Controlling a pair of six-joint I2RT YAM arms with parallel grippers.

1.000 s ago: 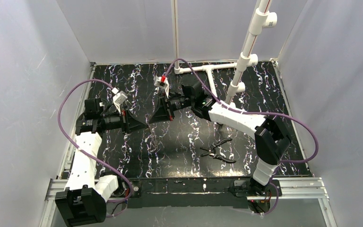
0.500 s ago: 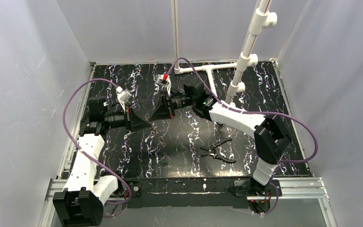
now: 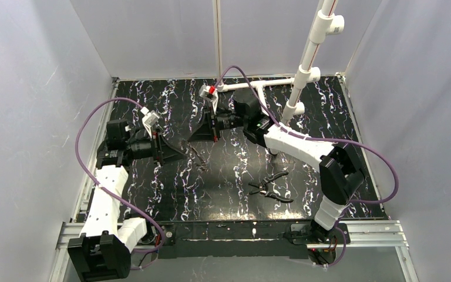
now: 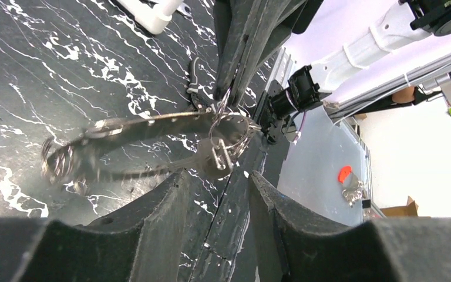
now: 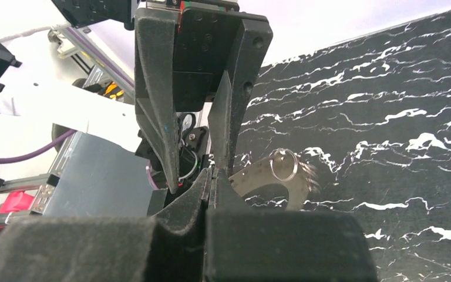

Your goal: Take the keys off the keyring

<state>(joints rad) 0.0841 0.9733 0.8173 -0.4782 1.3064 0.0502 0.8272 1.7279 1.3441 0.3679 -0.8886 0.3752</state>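
Our left gripper stands spread, holding nothing. Mid-table, just to its right, our right gripper pinches the keyring with its fingers pressed together. Blurred keys hang from the ring between both grippers.

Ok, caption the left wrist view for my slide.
Right gripper shut on the keyring, left gripper open beside it, keys motion-blurred.

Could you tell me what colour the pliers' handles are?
Black; the pliers show best in the top external view.
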